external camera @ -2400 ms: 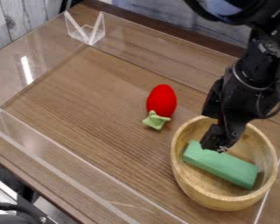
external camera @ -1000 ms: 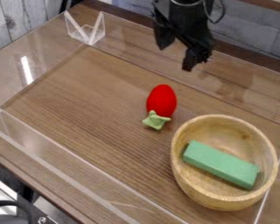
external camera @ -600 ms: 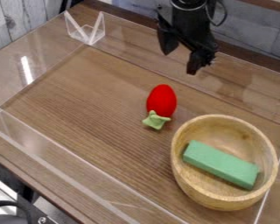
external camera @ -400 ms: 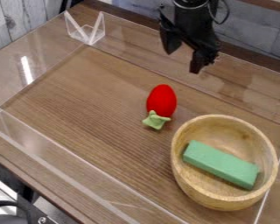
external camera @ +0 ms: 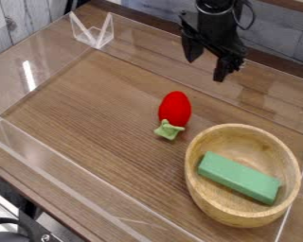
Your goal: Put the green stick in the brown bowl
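Note:
The green stick (external camera: 240, 177) is a flat green block lying inside the brown bowl (external camera: 207, 195), a round wooden bowl at the front right of the table. My black gripper (external camera: 208, 59) hangs over the back of the table, well behind the bowl and apart from it. Its fingers point down and stand open with nothing between them.
A red strawberry toy (external camera: 174, 109) with a green leaf base sits left of the bowl near the table's middle. Clear acrylic walls (external camera: 41, 66) fence the wooden tabletop, with a folded clear bracket (external camera: 92, 31) at the back left corner.
The gripper has drifted a little to the right and slightly lower over the back of the table, staying open. The stick, bowl and strawberry have not moved since a second ago.

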Tool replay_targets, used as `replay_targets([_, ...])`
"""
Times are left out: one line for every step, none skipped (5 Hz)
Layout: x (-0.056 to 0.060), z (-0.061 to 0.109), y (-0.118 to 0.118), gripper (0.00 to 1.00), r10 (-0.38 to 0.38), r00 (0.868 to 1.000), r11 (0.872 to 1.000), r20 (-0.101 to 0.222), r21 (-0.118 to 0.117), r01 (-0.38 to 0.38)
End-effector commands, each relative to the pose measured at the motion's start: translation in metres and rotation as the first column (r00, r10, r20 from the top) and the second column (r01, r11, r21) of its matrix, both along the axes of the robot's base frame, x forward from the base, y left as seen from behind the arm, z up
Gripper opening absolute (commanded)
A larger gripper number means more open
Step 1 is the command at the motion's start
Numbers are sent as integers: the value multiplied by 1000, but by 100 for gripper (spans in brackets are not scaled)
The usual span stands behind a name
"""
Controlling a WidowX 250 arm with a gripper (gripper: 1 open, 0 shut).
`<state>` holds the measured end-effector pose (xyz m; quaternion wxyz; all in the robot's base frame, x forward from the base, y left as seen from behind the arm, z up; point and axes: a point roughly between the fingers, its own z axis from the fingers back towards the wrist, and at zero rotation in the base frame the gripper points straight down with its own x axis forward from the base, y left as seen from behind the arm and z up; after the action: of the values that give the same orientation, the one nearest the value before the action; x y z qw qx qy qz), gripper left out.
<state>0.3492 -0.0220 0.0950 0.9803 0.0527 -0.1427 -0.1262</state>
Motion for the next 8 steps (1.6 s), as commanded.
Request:
replay_targets([5,28,4,100,25,998,1000,65,-21,-23])
replay_targets([-2,38,7,100,40,997,999,72,-24,-38])
replay_targets([-1,35,8,100,16,998,999,67,-35,-14])
replay_targets([-1,30,7,100,-14,998,999,57,-51,17])
replay_targets([0,21,3,100,-7,999,998,49,-62,10])
replay_targets([1,15,-3,100,-2,999,998,40,-70,5])
replay_targets([7,14,-3,100,28,999,998,45,-66,-25])
replay_targets([12,17,0,100,52,997,997,52,-64,-49])
